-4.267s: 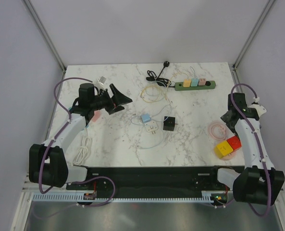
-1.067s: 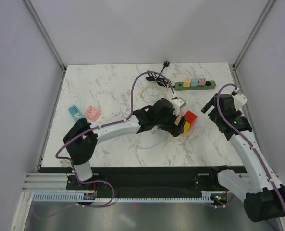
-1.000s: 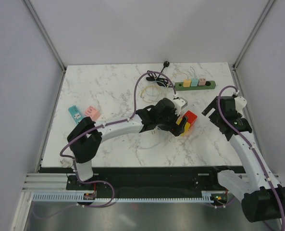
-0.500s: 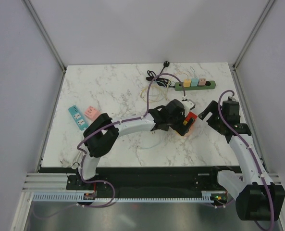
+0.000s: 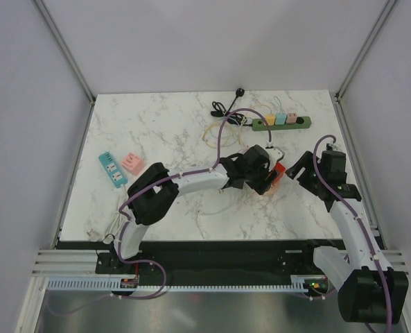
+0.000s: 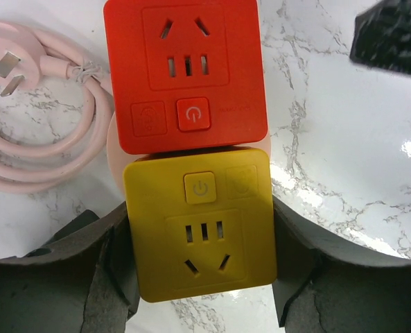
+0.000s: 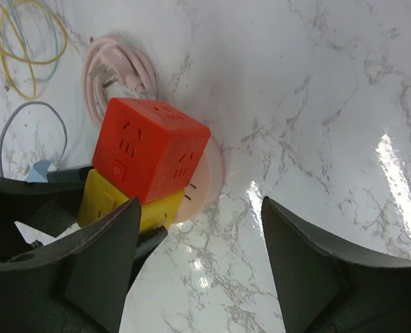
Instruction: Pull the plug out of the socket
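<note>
Two cube sockets, a red cube [image 6: 186, 76] and a yellow cube [image 6: 202, 222], sit butted together just right of the marble table's [image 5: 163, 132] centre. Red is to the right of yellow, and a coiled pink cable [image 6: 46, 139] lies just beside the red one. On the yellow cube the left gripper [image 6: 199, 236] pinches with a finger flat against each opposite side, while the right gripper [image 7: 199, 208] hangs just right of the pair, fingers spread wide, nothing between them.
</note>
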Robot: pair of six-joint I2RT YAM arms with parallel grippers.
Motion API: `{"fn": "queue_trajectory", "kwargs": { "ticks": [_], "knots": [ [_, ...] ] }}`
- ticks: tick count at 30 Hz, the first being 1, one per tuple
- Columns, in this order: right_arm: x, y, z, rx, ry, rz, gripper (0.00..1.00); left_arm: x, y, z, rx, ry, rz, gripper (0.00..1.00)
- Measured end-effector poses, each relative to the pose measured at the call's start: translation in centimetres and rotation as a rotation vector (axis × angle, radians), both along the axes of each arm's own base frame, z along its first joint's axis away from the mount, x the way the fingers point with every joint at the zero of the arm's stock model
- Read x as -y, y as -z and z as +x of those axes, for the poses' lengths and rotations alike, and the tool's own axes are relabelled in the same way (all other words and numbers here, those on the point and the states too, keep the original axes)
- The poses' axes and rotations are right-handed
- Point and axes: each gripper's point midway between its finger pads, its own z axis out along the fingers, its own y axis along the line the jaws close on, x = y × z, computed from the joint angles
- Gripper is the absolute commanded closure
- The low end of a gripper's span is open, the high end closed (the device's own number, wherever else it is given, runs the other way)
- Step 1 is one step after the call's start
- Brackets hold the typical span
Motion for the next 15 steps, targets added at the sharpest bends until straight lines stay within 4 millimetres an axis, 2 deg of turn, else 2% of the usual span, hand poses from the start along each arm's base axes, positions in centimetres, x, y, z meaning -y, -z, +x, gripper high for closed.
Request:
{"fn": "queue_trajectory", "kwargs": {
  "ticks": [6, 8, 11, 15],
  "knots": [
    [-1.7, 2.3, -1.0, -0.011, -0.081, 0.063, 0.32, -0.1, -0.2, 0.2, -0.031, 0.014, -0.02, 0.98],
    [-2.2, 3.2, -1.5, -0.014, -0.102, 0.083, 0.41, -0.3, -0.3, 0.5, -0.056, 0.016, -0.036, 0.98],
    [-2.9, 3.6, -1.9, -0.006, -0.127, 0.112, 0.42, -0.5, -0.6, 0.8, -0.109, 0.012, -0.071, 0.98],
    [-3.4, 2.7, -1.2, 0.043, -0.154, 0.127, 0.4, -0.9, -1.1, 1.2, -0.199, 0.004, -0.132, 0.98]
  ]
}}
